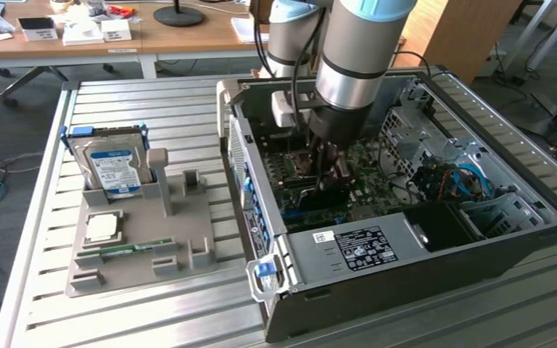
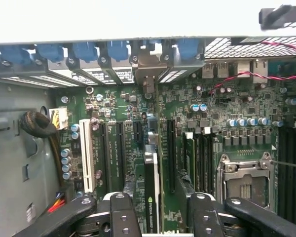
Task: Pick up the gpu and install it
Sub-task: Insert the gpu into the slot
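Note:
The gpu [image 2: 152, 195] stands on edge on the green motherboard [image 2: 113, 106], in line with the black expansion slots. I see it from above as a thin strip with a black part and a silvery edge. My gripper [image 2: 163, 219] straddles it, open, and a gap shows between the card and each of the black fingers [image 2: 123, 217]. In the exterior view my gripper [image 1: 322, 170] reaches straight down into the open computer case [image 1: 510, 239], over the middle of the motherboard.
A grey parts holder [image 1: 186, 239] lies on the slatted table at the exterior view's left. It carries a blue-labelled hard drive [image 1: 114, 170], a CPU [image 1: 102, 228] and a RAM stick [image 1: 124, 250]. Inside the case are a power supply [image 1: 356, 246], cables and a CPU socket [image 2: 244, 180].

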